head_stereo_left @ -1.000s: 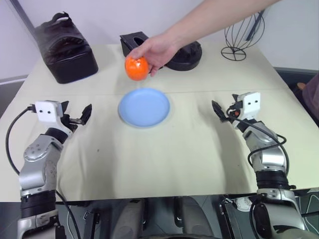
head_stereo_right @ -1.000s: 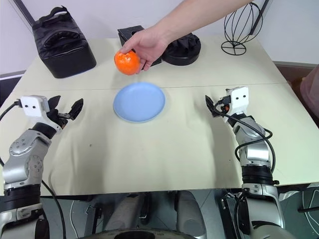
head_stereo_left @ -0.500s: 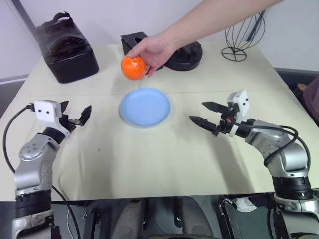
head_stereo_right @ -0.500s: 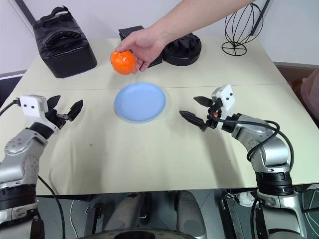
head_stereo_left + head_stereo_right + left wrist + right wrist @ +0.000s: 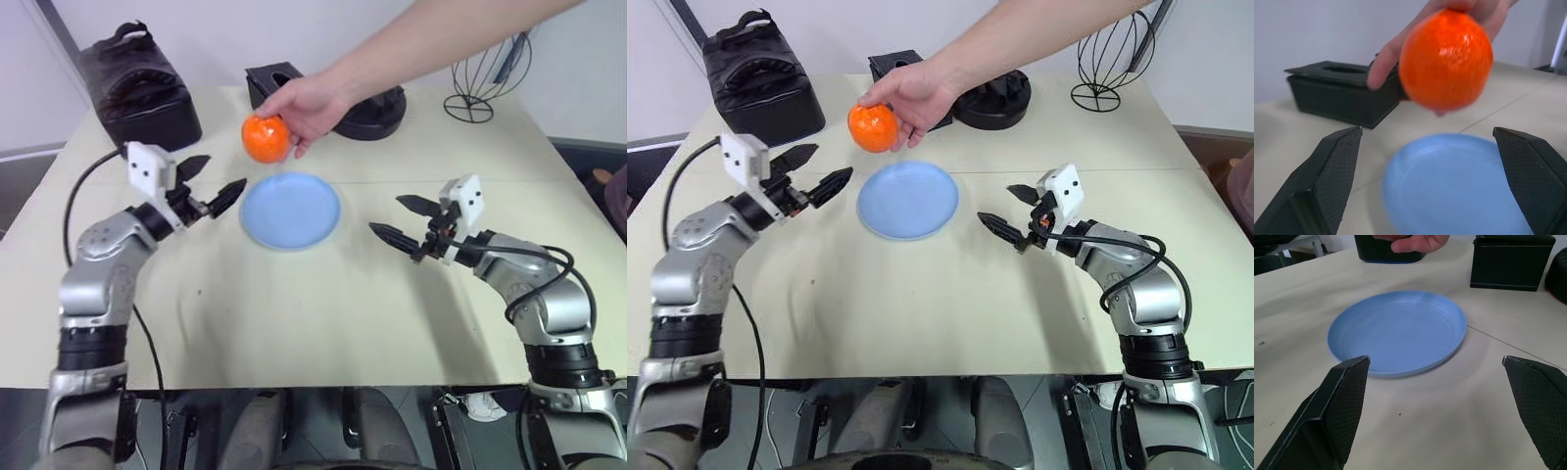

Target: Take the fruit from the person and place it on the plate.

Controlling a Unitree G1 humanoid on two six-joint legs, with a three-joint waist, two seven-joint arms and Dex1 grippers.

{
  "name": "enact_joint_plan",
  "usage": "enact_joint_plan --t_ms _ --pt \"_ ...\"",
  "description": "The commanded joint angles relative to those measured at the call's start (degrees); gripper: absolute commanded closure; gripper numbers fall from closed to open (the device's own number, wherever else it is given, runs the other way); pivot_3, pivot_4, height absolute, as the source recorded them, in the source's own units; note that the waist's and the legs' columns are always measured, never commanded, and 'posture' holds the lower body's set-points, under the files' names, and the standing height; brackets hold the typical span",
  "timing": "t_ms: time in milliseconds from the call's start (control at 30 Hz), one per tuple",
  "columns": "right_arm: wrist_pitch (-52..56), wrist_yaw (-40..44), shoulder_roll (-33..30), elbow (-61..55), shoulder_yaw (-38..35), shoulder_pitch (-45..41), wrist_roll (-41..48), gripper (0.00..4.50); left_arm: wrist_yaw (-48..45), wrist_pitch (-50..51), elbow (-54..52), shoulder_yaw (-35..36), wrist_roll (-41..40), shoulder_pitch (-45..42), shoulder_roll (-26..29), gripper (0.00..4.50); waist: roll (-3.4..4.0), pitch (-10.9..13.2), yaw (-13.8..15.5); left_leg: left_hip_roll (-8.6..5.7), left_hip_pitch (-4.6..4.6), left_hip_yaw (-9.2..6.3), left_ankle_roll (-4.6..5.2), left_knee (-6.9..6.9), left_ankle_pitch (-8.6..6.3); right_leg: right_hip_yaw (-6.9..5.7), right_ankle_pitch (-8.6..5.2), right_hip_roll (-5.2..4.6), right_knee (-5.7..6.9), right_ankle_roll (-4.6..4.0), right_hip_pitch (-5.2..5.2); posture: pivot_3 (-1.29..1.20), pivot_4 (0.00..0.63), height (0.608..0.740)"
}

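- Fruit point(image 5: 266, 138) held in the air in the person's hand point(image 5: 312, 106), just above the plate point(image 5: 290, 211) at its 11 o'clock edge.
- Left gripper point(image 5: 213, 184) spread wide, empty, at 9 o'clock of the plate, near the fruit, not touching.
- Right gripper point(image 5: 404, 221) spread wide too, empty, at 3 o'clock of the plate.

no readable text, label or number anywhere (the plate point(image 5: 290, 211) is plain blue).
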Motion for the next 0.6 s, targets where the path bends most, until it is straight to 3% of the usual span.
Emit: enact_joint_plan --t_ms 33,533,567,600 --pt "-1.4 -0.9 0.6 -1.3 -0.5 -0.4 -0.4 0.05 -0.9 -4.0 4.3 -0.5 1.3 -4.6 -1.6 0.00 0.00 0.0 0.0 0.00 0.00 0.00 0.00 0.00 0.00 0.00 0.00 0.00 0.00 0.00 0.00 0.00 0.150 0.740" --pt "-2.0 -3.0 1.1 -2.6 -1.3 1.7 -1.1 0.05 -3.8 -11.4 17.6 -2.2 4.1 -13.5 -8.4 0.00 0.00 0.0 0.0 -0.01 0.00 0.00 0.01 0.01 0.00 -0.01 0.01 0.03 0.03 0.02 -0.01 0.00 0.150 0.740" --pt "-2.0 -3.2 1.1 -2.6 -1.4 1.7 -1.1 0.00 -4.1 -12.0 18.0 -2.2 4.2 -13.7 -8.7 0.56 0.00 0.0 0.0 -0.01 0.01 0.00 0.01 0.01 0.00 -0.01 0.01 0.02 0.03 0.02 0.00 0.00 0.150 0.740" --pt "-2.0 -3.3 1.1 -2.7 -1.4 1.7 -1.1 0.00 -4.2 -12.3 18.4 -2.1 4.2 -13.9 -8.9 0.80 0.00 0.0 0.0 -0.01 0.00 0.00 0.01 0.01 0.00 -0.01 0.01 0.03 0.03 0.02 0.00 0.00 0.150 0.740"
